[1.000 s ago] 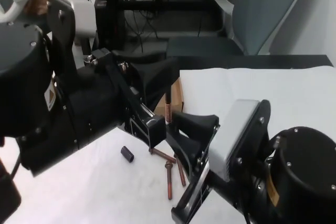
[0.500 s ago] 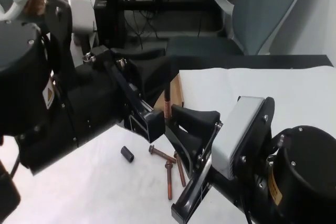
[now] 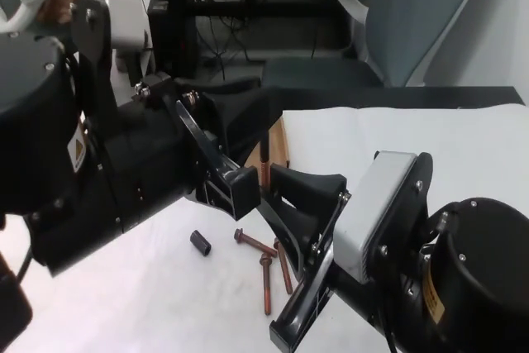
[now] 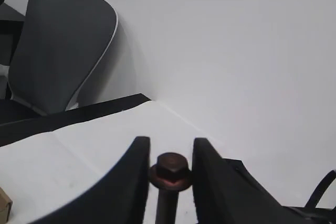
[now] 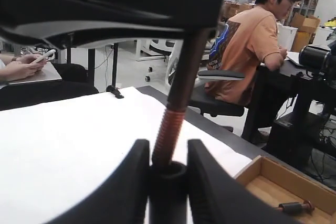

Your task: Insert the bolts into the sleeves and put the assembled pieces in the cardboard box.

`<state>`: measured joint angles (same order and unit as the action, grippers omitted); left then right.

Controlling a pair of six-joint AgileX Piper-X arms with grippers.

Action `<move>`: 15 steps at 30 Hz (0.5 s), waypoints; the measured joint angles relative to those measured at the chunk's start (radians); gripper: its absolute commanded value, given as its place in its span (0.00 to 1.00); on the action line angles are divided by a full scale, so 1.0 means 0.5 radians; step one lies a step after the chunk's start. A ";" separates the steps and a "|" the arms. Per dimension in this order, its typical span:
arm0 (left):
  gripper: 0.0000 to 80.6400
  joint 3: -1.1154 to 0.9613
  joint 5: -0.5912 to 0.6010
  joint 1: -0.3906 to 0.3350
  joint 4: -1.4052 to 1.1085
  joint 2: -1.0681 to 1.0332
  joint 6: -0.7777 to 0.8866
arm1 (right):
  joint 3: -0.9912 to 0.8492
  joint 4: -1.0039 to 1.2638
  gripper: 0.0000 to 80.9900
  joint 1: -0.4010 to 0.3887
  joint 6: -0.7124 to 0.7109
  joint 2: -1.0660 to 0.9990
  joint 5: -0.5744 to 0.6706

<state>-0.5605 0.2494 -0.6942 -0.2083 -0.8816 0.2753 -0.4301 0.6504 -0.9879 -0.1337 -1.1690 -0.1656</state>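
In the left wrist view my left gripper [image 4: 170, 142] is shut on a copper bolt, its hex head [image 4: 169, 170] between the two fingers. The right gripper [image 5: 168, 145] is shut on a black sleeve [image 5: 168, 176], and the bolt's threaded shank [image 5: 168, 132] stands tilted in the sleeve's mouth. The high view has both grippers meeting above the white cloth, the bolt [image 3: 265, 164] between them. Three loose bolts [image 3: 266, 264] and one black sleeve [image 3: 200, 242] lie on the cloth below. The cardboard box [image 5: 265, 169] holds one assembled piece [image 5: 294, 207].
The cardboard box [image 3: 281, 145] sits just behind the meeting grippers in the high view. The white cloth [image 3: 438, 142] stretches off to the right. Office chairs and desks stand beyond the bench's far edge.
The left gripper has stayed about where it was with the bolt, but less of the copper thread shows between the grippers. The right gripper rose slightly toward it.
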 measured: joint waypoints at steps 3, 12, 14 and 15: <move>0.02 0.000 0.000 0.000 0.000 0.000 0.009 | 0.000 0.000 0.01 0.000 0.000 0.000 0.000; 0.02 0.000 0.000 0.000 -0.005 0.000 0.015 | 0.000 0.024 0.01 0.000 0.000 0.000 0.040; 0.02 0.000 0.000 0.000 -0.013 0.000 0.015 | 0.000 0.035 0.01 0.000 0.000 0.000 0.054; 0.02 0.000 0.000 0.000 -0.016 0.000 0.020 | 0.000 0.040 0.01 0.000 0.000 0.000 0.062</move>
<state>-0.5605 0.2494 -0.6942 -0.2166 -0.8816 0.2854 -0.4301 0.6705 -0.9879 -0.1337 -1.1690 -0.1349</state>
